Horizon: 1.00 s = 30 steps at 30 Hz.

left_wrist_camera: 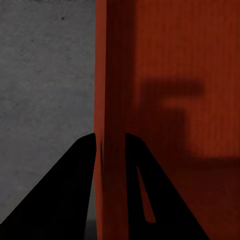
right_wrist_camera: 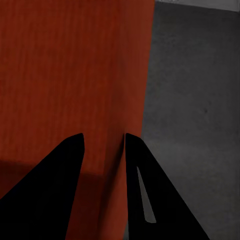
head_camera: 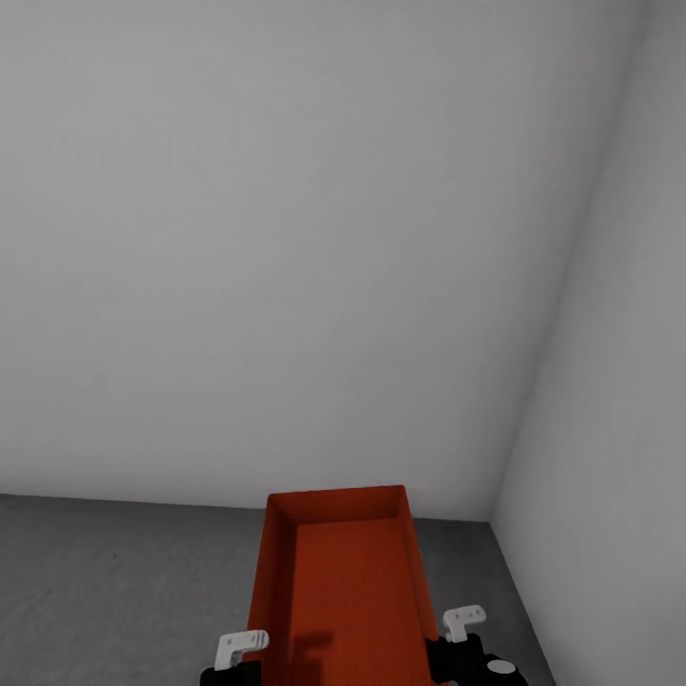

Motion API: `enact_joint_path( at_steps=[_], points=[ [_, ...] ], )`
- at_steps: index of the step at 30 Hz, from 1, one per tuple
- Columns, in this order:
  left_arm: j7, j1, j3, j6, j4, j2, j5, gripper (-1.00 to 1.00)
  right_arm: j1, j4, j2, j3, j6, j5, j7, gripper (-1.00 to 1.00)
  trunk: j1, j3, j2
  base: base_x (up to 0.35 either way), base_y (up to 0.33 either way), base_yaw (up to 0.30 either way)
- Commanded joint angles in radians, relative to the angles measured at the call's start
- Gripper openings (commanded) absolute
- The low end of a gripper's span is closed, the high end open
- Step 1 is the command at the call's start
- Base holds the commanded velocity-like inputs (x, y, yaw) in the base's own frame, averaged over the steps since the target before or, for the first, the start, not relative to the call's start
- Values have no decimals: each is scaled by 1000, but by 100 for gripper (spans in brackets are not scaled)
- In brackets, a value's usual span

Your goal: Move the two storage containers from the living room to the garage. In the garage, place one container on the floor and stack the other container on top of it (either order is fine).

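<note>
In the garage's far right corner, the left tool (left_wrist_camera: 111, 142) and right tool (right_wrist_camera: 104, 142) each pinch a side wall of the orange-red storage container (head_camera: 343, 581) held over the concrete floor (head_camera: 114, 572), so lowering it flat likely comes next.

The storage container (head_camera: 338, 581) is held between both hands over the dark concrete floor (head_camera: 114, 591), near the corner where two white walls (head_camera: 286, 238) meet. The left hand (left_wrist_camera: 110, 142) pinches its left side wall, the right hand (right_wrist_camera: 104, 142) its right one, so each hand is taken up. Bare floor lies open on both sides. The gap to the walls ahead looks narrow, perhaps.
</note>
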Motion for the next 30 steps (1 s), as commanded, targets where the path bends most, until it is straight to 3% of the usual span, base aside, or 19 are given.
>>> enact_joint_path(
  at_steps=[1, 21, 30],
  points=[
    [35, 0, -4, -5, -3, 24, -1, -100, 0, 1, 1, 1, 7, 5, 13, -100, 1, -2, -2, 19, 0, 0],
    [35, 0, -4, -5, -3, 23, -2, -100, -1, 1, 1, 3, 7, 4, 14, -100, 1, -2, -2, 2, 0, 0],
    [35, 0, -4, -5, -3, 24, -2, -100, -1, 1, 1, 2, 7, 4, 14, -100, 1, -2, -2, 308, 0, -9]
  ],
)
